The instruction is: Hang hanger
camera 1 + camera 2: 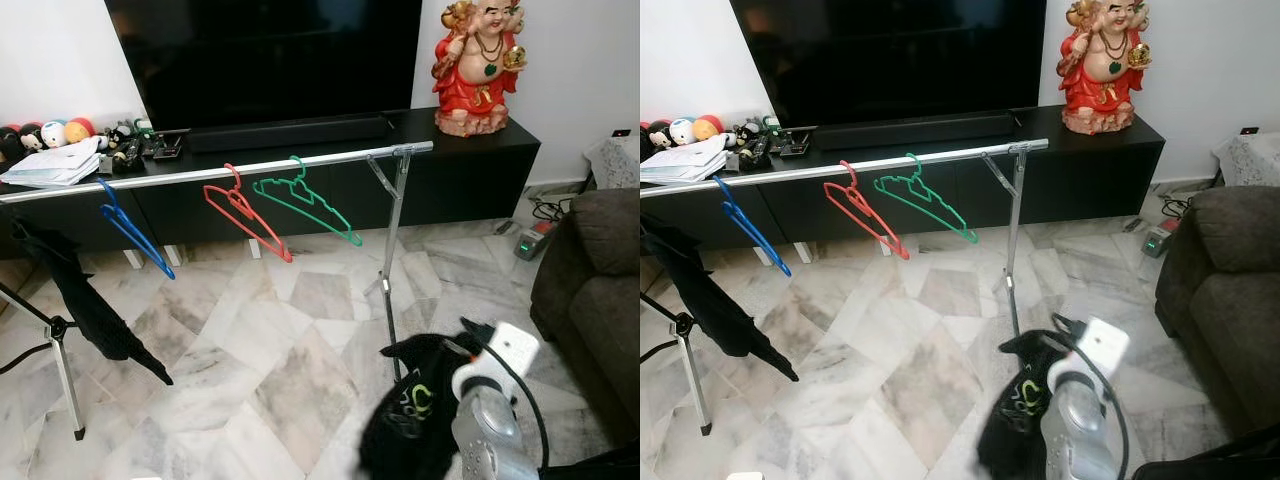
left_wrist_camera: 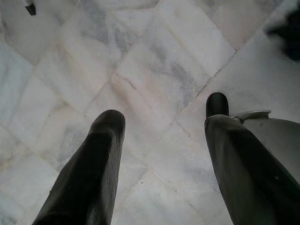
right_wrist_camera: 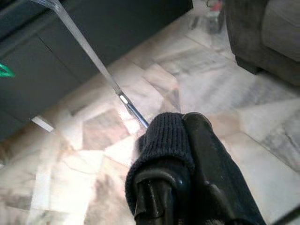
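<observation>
Right hand [image 3: 187, 154], raised low before the rail [image 1: 220, 172], grips black garment [image 1: 405, 410]; left hand [image 2: 161, 140] spread above floor.

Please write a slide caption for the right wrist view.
Right pincer shut on black garment, above marble floor.

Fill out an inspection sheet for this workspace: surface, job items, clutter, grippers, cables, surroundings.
Surface: marble tile floor.
Job's things: silver rail carrying a blue hanger, red hanger and green hanger; black garment draped at the rail's left end.
Clutter: papers and plush toys on the TV cabinet.
Grippers: right gripper shut on dark cloth, low by the rack's upright; left gripper open above the floor.
Cables: cords by the wall near the sofa.
Surroundings: TV, red statue.
</observation>
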Controlling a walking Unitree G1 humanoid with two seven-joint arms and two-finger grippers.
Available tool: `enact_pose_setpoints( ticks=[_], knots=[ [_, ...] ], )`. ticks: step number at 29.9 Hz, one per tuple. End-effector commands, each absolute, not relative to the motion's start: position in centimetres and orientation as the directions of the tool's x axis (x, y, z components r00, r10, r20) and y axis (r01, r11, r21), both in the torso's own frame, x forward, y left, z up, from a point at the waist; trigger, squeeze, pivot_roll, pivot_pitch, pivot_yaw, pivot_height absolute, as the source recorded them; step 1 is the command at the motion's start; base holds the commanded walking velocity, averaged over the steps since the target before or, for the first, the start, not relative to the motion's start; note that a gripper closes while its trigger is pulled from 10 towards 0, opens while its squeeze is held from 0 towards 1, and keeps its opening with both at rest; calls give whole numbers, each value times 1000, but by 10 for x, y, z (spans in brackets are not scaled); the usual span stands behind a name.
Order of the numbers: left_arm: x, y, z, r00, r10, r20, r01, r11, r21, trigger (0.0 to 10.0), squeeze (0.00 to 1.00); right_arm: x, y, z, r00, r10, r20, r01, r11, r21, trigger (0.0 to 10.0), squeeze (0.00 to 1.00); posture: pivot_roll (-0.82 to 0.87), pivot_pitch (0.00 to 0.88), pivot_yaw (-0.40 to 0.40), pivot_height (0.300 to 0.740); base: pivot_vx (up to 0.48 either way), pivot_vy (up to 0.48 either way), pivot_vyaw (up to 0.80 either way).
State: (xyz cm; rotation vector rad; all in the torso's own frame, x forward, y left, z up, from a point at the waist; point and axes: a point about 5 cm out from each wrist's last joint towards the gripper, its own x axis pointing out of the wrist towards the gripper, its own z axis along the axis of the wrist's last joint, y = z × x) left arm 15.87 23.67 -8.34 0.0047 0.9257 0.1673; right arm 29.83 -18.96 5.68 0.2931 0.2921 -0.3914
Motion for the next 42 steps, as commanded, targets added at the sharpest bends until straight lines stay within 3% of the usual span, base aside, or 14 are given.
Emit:
enact_pose_setpoints(
  ticks=[1, 14, 19, 23, 24, 28, 31, 42],
  knots=[
    [158, 244, -82, 588, 164, -792, -157, 984, 88, 10000, 0, 300, -185, 59, 893, -313, -324, 394, 892, 221, 10000, 0, -25, 48, 131, 740, 0, 0, 0],
    [161, 248, -79, 609, 179, -773, -160, 982, 101, 10000, 0, 301, -168, 54, 915, -234, -328, 310, 929, 202, 10000, 0, -22, 26, 131, 740, 0, 0, 0],
    [177, 258, -66, 678, 232, -697, -236, 967, 92, 10000, 0, 299, -168, 51, 918, -228, -324, 304, 930, 208, 10000, 0, -23, 18, 133, 740, 0, 0, 0],
    [214, 263, -38, 820, 227, -525, -226, 972, 67, 10000, 0, 294, -171, 47, 917, -232, -324, 309, 928, 210, 10000, 0, -15, 12, 132, 740, 0, 0, 0],
    [214, 263, -38, 820, 227, -525, -226, 972, 67, 10000, 0, 294, -171, 47, 917, -232, -324, 309, 928, 210, 10000, 0, -15, 12, 132, 740, 0, 0, 0],
    [241, 254, -11, 918, 163, -362, -154, 987, 56, 10000, 0, 291, -173, 45, 919, -231, -320, 307, 928, 210, 10000, 0, -12, 9, 126, 740, 0, 0, 0],
    [255, 231, 5, 965, 70, -251, -55, 996, 65, 10000, 0, 290, -176, 43, 917, -236, -322, 312, 927, 209, 10000, 0, -3, 14, 118, 740, 0, 0, 0],
    [261, 207, 19, 984, 54, -172, -49, 998, 30, 10000, 0, 293, -174, 47, 939, -201, -280, 261, 945, 198, 10000, 0, 8, 37, 105, 740, 0, 0, 126]
  ],
)
